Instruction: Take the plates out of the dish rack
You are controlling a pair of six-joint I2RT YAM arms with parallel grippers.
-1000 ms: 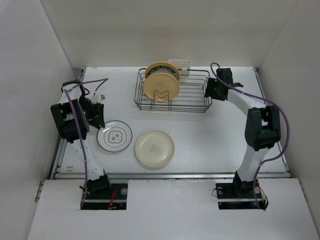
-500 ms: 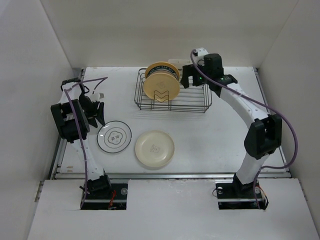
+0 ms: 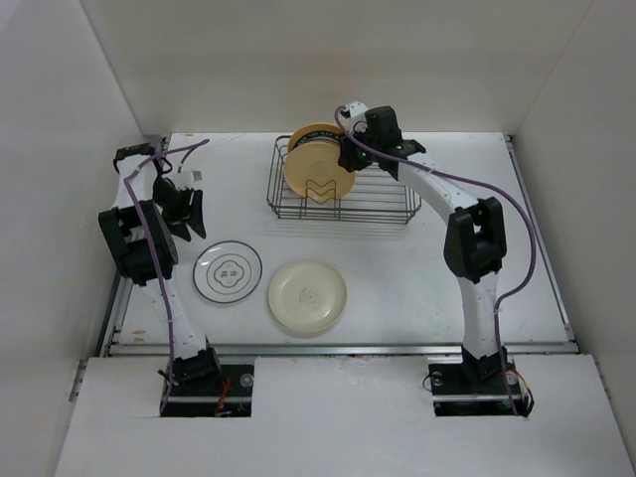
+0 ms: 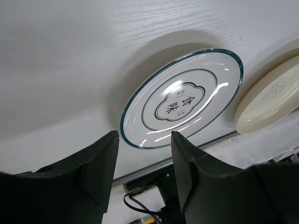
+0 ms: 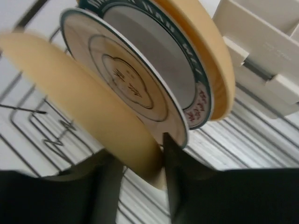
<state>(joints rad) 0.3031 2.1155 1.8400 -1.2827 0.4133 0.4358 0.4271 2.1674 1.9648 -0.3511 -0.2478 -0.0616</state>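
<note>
Straddling the rim of the front yellow-orange plate [image 5: 84,107], upright in the dish rack [image 3: 383,194] at the back of the worktop [image 3: 447,268]: right gripper [image 5: 138,149], clamped or not impossible to tell. Left gripper [image 4: 144,140] spread, empty, above the black-rimmed plate [image 4: 182,105]. Risk: skewed lift dragging the patterned plate [image 5: 131,88] just behind.

Yellow-orange plate [image 3: 320,171], green-rimmed plate [image 5: 126,84] upright in dish rack [image 3: 383,204], black-rimmed plate [image 3: 228,271], cream plate [image 3: 307,295] flat outside
</note>
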